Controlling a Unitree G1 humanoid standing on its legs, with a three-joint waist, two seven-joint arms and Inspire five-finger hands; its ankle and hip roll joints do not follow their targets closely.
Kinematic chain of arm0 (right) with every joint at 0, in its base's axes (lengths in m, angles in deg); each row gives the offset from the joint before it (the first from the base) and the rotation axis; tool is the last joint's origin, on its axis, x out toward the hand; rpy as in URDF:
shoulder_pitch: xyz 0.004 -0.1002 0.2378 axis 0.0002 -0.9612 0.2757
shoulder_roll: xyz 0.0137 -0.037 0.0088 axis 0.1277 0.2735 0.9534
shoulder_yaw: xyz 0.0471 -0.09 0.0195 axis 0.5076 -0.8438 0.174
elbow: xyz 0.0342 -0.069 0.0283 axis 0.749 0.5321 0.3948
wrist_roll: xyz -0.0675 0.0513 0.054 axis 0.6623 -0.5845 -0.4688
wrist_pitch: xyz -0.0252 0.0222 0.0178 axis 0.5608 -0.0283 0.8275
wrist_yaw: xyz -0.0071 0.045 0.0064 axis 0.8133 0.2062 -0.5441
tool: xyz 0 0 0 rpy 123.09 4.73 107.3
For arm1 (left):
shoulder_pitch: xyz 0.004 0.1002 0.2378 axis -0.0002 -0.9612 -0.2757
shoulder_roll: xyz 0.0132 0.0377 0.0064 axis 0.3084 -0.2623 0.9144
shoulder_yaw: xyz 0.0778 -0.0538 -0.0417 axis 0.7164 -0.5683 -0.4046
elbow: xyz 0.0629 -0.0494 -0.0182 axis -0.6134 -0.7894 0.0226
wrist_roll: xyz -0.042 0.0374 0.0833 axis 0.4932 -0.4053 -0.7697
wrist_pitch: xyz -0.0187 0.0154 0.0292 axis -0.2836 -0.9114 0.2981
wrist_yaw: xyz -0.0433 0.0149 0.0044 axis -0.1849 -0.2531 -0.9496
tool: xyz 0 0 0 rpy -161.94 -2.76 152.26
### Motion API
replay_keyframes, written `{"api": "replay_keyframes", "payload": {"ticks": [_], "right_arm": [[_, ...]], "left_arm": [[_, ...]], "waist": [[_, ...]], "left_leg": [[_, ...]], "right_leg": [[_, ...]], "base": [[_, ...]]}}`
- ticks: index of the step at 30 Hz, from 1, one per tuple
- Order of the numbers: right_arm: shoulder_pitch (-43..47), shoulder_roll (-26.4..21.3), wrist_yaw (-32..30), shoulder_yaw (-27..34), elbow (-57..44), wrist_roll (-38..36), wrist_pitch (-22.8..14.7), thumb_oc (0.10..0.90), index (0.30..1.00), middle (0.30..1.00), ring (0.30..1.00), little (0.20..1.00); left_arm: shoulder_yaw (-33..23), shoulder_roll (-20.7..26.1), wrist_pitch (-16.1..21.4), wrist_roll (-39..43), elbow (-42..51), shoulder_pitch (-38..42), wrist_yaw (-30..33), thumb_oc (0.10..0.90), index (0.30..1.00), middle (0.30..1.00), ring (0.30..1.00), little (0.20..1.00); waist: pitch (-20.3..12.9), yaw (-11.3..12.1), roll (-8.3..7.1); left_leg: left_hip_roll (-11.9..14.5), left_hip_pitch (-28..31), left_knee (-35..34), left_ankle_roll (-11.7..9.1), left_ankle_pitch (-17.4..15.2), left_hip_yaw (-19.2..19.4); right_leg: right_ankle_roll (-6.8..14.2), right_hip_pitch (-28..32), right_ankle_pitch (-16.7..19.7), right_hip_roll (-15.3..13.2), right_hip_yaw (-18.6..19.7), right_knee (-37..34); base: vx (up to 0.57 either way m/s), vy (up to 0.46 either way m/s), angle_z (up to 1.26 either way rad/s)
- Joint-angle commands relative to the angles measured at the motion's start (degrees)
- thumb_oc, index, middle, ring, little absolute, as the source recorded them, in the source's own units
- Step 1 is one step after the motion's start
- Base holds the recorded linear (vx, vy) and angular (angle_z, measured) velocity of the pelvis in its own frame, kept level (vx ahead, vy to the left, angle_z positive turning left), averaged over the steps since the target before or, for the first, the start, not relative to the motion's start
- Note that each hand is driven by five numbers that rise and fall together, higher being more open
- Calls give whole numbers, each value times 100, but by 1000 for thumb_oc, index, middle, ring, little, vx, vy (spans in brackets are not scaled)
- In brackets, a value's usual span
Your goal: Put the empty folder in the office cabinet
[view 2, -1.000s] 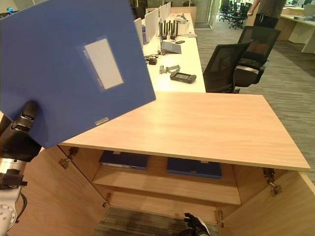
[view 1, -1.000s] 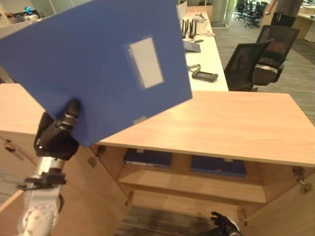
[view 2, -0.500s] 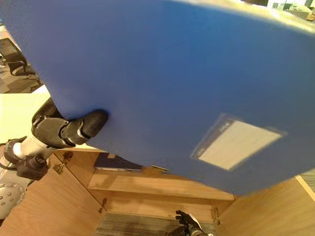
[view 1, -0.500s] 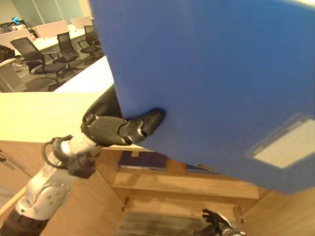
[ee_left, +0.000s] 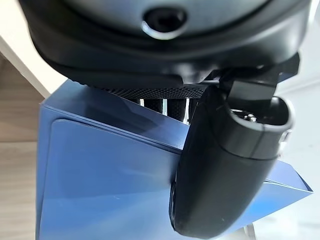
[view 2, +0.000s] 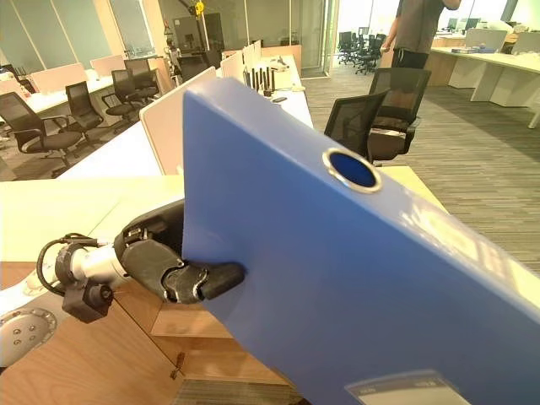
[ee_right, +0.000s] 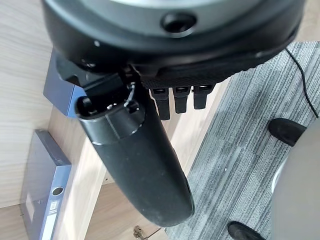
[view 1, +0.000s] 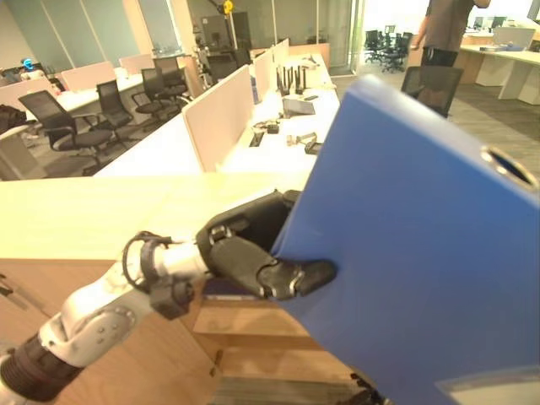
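Above the cabinet (view 1: pixel 76 219), blue ring-holed folder (view 2: pixel 354 253), pinched by left hand (view 1: pixel 253 257).

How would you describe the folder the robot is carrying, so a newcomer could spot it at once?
Above the wooden cabinet, the left hand pinches one edge of a big blue folder. Unlike the folders lying on the shelf, it is held up in the air, its spine's round hole facing up.
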Motion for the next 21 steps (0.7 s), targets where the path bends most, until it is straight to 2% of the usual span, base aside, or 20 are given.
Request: {"api": "replay_keyframes", "payload": {"ticks": [1, 3, 8, 12, 13, 21], "right_arm": [[298, 122, 60, -136, -431, -275, -320, 800, 900, 900, 900, 900], [200, 81, 62, -59, -661, -388, -319, 800, 900, 900, 900, 900], [54, -7, 53, 41, -967, -485, -320, 800, 900, 900, 900, 900], [-102, -42, 136, 74, -1328, -551, -325, 800, 900, 900, 900, 900], [-166, -18, 144, 97, -1476, -646, -335, 800, 900, 900, 900, 900], [-252, -5, 202, 295, -2116, -1114, -324, 800, 900, 900, 900, 900]], "left_arm": [[-706, 25, 790, -181, -146, -96, 189, 400, 300, 300, 300, 300], [-917, -57, 922, -479, -220, -518, 335, 400, 300, 300, 300, 300], [-1158, -328, 997, -662, -339, -1013, 506, 400, 300, 300, 300, 300], [-1633, -767, 1087, -866, -458, -1568, 683, 400, 300, 300, 300, 300], [-1755, -1099, 1195, -1004, -671, -1753, 857, 400, 300, 300, 300, 300], [-1879, -1803, 1155, -1255, -1110, -2363, 1154, 400, 300, 300, 300, 300]], "waist": [[-92, -65, -352], [-80, -44, -388], [-54, -41, -421], [-25, -1, -465], [-9, 17, -487], [28, 35, -472]], "left_leg": [[71, -156, 25, -100, 67, -169], [55, -157, 28, -94, 56, -181], [53, -151, 39, -84, 46, -171], [70, -131, 42, -76, 18, -161], [80, -133, 43, -75, 25, -174], [102, -160, 58, -67, 35, -191]], "right_leg": [[609, -27, -419, -588, 100, 489], [608, -21, -410, -601, 122, 468], [610, -29, -389, -612, 148, 452], [600, -49, -392, -593, 183, 450], [584, -41, -406, -578, 198, 442], [551, -60, -432, -554, 204, 446]], "base": [[9, 26, -5], [6, 12, -2], [0, 0, 0], [4, 3, -1], [0, 0, 0], [8, -1, -5]]}}
